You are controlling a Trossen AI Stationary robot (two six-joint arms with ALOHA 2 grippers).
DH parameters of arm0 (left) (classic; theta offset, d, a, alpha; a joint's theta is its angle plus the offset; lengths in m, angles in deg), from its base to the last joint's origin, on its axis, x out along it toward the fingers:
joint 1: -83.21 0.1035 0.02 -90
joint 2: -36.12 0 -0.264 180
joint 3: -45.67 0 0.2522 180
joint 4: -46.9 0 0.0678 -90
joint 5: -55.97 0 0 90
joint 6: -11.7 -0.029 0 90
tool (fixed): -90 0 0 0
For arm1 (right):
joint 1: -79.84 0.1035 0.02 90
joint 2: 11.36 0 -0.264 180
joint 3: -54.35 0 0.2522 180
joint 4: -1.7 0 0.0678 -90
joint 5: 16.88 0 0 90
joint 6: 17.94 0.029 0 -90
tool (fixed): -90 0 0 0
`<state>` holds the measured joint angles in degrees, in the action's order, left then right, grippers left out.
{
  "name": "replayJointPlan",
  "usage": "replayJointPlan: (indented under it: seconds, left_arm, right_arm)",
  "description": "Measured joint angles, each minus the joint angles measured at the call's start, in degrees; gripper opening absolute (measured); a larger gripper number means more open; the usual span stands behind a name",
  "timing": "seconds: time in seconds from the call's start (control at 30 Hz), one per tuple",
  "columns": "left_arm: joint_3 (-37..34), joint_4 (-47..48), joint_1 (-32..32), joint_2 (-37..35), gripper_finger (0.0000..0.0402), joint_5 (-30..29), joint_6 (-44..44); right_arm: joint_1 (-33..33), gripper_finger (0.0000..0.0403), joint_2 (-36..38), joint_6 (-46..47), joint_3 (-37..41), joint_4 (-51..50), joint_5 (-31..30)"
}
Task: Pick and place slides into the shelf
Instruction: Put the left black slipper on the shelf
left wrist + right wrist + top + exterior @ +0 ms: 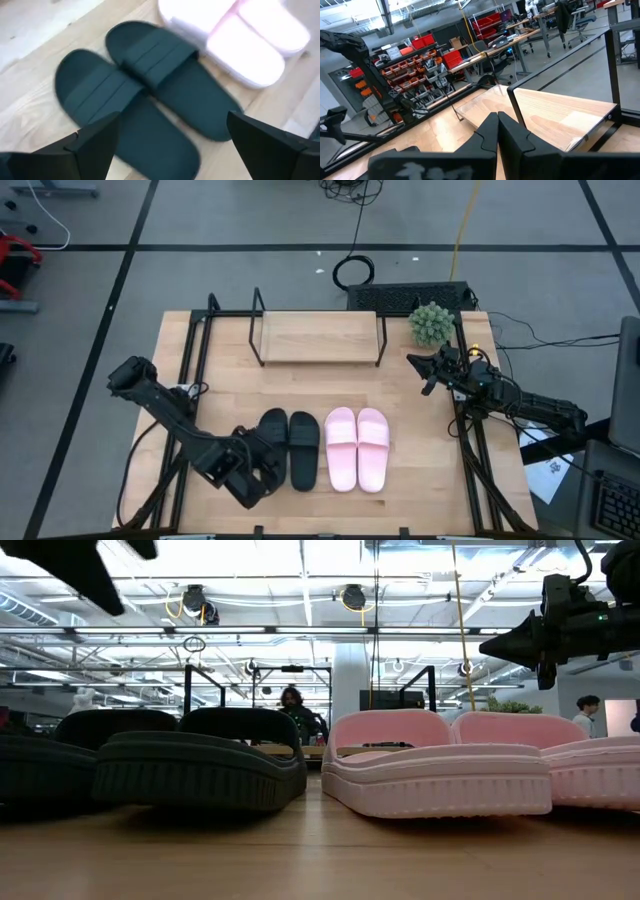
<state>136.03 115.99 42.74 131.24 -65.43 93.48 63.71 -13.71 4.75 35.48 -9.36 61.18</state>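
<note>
The left gripper (262, 471) stands at the near edge of the table with its jaws spread wide and nothing between them; in the left wrist view both dark fingers (85, 147) frame the matte black pair of open-toe slide sandals (145, 95), which lie side by side just ahead of and below the jaws. The step in hand is judged to be the approach to the first black slide. The left-hand black slide (271, 442) is the nearer of the two to the jaws. To do this well, centre the jaws across a single sandal only, since the two black slides touch along their inner edges and a wide closure could catch both. Close on the broad ribbed strap or across the sole edge, and lift clear before travelling. Beyond the black pair, the pale pink pair of slide sandals (356, 448) sits just beside it, farther from the jaws. Farther still, at the back of the table, the low shelf of light wooden board in a thin black wire frame (318, 337) holds no sandals. The right gripper (433, 373) waits raised at the right rear, jaws pressed together on nothing, near a small green potted plant (431, 323)
</note>
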Motion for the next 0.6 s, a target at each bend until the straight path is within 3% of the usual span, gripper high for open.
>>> replayJointPlan:
  seconds: [0.1, 0.33, 0.47, 0.6]
  left_arm:
    - [-1.7, -3.1, 0.0, 0.4, 0.0366, -0.1, -1.7]
    - [-2.2, 3.4, 0.4, 0.3, 0.0367, -2.9, -1.7]
    - [-2.1, -0.1, 1.3, 1.3, 0.0366, 1.8, -10.2]
    - [-2.0, -1.7, 1.7, 2.3, 0.0365, 2.1, -12.2]
  right_arm:
    - [0.0, 0.0000, -0.1, 0.0, 0.0, 0.0, 0.0]
    - [0.0, 0.0000, -0.3, 0.1, 0.0, 0.0, 0.0]
    - [0.0, 0.0000, -0.3, 0.0, 0.0, -0.5, 0.0]
    - [0.0, 0.0000, -0.4, 0.0, 0.0, -1.5, 0.0]
